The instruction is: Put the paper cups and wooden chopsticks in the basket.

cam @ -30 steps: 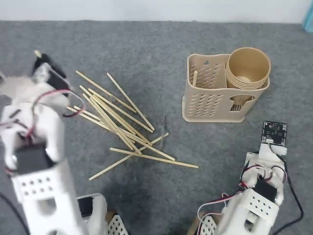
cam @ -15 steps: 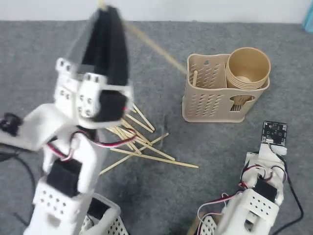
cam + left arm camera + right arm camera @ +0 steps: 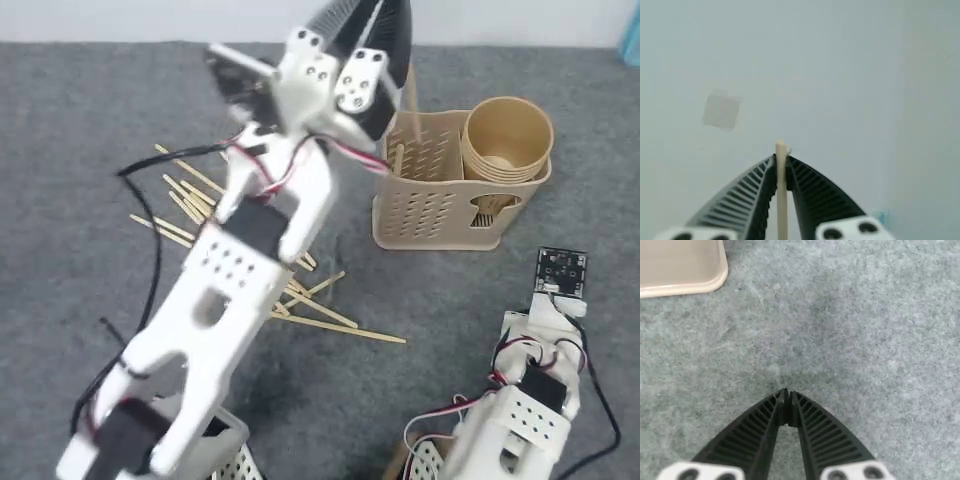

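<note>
My left arm stretches high over the table. Its gripper is clenched on one chopstick, which points down over the basket. The paper cups sit stacked in one pocket of the basket. Loose chopsticks lie on the grey mat. My right gripper is pinched closed on nothing, low over the mat.

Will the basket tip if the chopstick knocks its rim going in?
Probably not: the basket stands on a broad base, stacked cups weigh one compartment, and the chopstick is thin. Perforated plastic looks light, so it might slide on the mat.
</note>
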